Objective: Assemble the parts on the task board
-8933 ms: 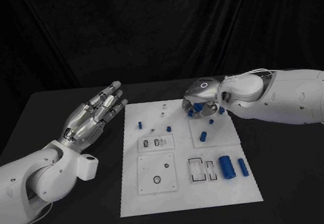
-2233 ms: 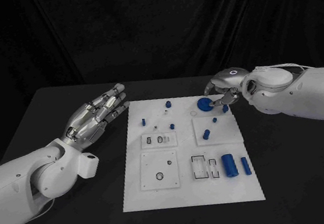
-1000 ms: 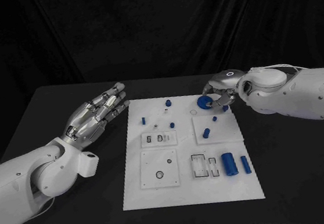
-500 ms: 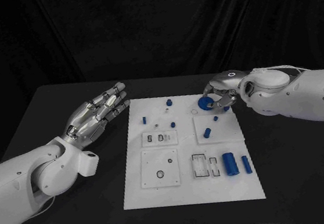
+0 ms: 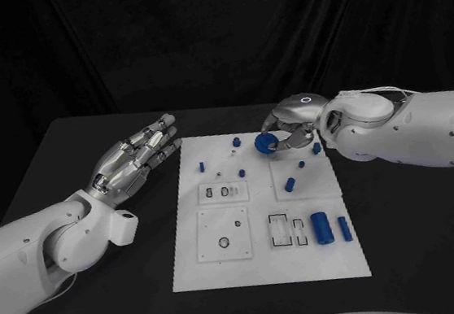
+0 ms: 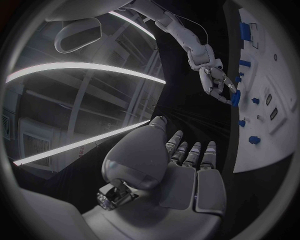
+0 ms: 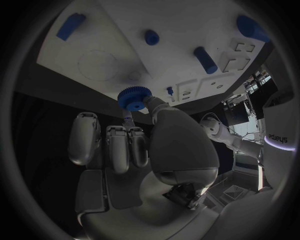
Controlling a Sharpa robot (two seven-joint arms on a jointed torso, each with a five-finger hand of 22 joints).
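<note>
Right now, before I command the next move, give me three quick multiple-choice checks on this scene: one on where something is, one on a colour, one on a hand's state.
1. Where is the blue gear?
A. Lying on the black table beside the board
B. Held in the right hand above the far end of the task board
C. Resting in the left hand's palm

2. What colour are the two cylinders lying side by side at the board's near right?
A. Blue
B. Red
C. White

3. What is the left hand doing?
A. Pinching a peg
B. Pressing on the board
C. Holding nothing, fingers extended, off the board's left side

Answers: 1 B, the right wrist view shows the toothed gear pinched at the fingertips over the board. 2 A, both match the other blue parts. 3 C, the left wrist view shows the left hand with an empty palm.
</note>
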